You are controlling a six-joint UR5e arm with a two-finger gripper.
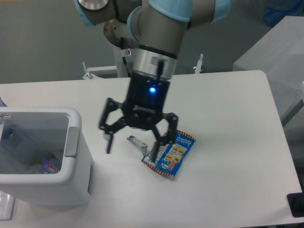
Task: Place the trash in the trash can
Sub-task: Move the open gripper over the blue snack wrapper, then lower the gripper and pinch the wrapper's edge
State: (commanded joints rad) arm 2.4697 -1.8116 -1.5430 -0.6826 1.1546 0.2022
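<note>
Your counter (228,104) is a plain white top with rounded corners, running from the left edge of the view to a curved right edge; beyond it a grey wall fills the background. A pale grey block (273,52) stands off the far right corner, and two small metal clamps (199,64) show at the back edge.

Your gripper (133,142) hangs over the middle of the counter with its two black fingers spread wide and nothing between them. A blue light glows on its wrist.

The blue snack wrapper (172,154) lies flat on the counter, just right of the right finger, which overlaps its left edge. The silver foil scrap (135,140) lies between the fingers, near the wrapper's left end.

The white trash can (76,161) sits at the left front of the counter, well apart from the wrapper. You can see clear plastic and some coloured scraps inside it, but their shapes are too blurred to identify.
</note>
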